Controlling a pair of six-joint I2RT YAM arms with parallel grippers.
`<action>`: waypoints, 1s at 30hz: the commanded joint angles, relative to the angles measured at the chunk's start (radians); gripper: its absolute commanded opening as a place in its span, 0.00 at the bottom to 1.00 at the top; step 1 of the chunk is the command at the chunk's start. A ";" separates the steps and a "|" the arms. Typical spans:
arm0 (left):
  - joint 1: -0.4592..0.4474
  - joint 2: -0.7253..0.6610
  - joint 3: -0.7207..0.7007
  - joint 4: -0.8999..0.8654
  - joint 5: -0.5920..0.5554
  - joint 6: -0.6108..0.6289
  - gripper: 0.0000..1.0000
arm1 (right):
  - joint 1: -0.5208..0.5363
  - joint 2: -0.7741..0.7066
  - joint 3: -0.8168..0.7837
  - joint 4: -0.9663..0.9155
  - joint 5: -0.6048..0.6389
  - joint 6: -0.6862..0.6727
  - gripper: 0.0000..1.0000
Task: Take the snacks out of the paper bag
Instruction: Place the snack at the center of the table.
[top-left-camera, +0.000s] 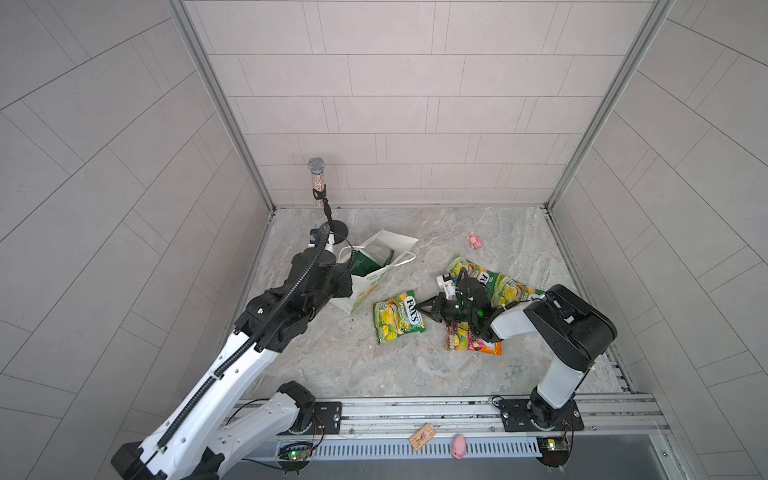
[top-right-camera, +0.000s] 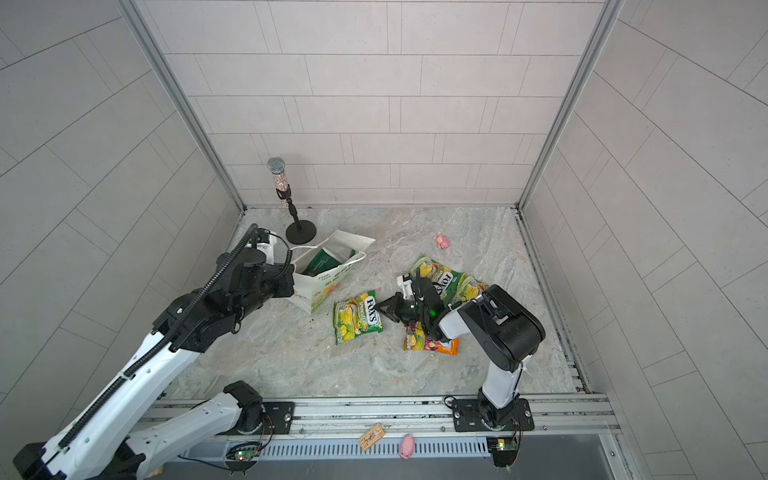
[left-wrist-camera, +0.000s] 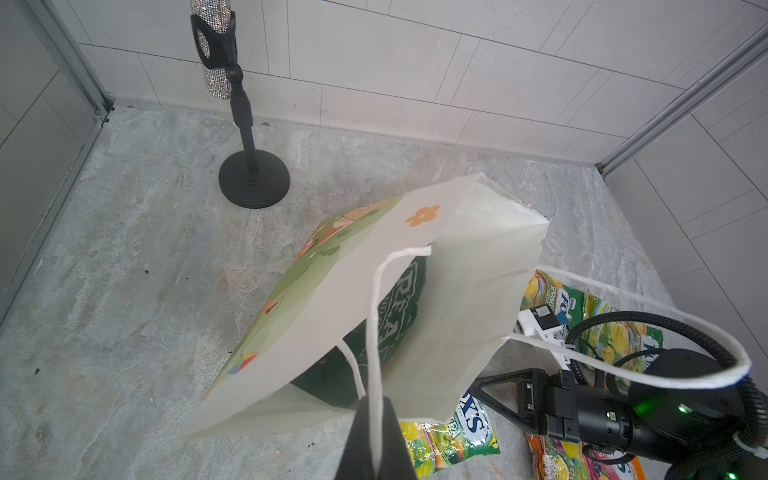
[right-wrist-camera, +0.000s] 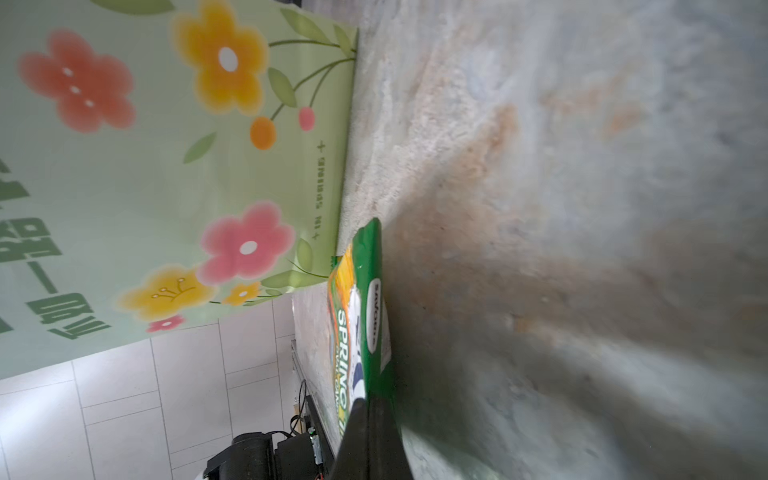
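left gripper (left-wrist-camera: 376, 409) pinching paper bag (left-wrist-camera: 353, 270) (cord), right gripper (right-wrist-camera: 370, 409) pinching packet (right-wrist-camera: 370, 266)

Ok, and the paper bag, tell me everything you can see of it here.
The paper bag is white paper with green lettering and printed flowers on its front, a green illustrated side and a small orange flower near the rim. It stands leaning on the table, mouth open, rim creased. The left gripper is shut on one white cord handle; the other handle hangs loose. A dark green REAL packet sits inside.
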 joint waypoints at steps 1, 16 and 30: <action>0.000 -0.003 0.033 -0.004 0.033 0.024 0.00 | -0.005 -0.067 0.015 -0.084 0.026 -0.081 0.00; -0.001 0.003 0.023 0.033 0.133 0.035 0.00 | -0.004 -0.261 0.297 -1.054 0.357 -0.559 0.45; -0.003 0.034 -0.010 0.170 0.442 -0.001 0.00 | -0.017 -0.670 0.316 -1.211 0.635 -0.623 0.57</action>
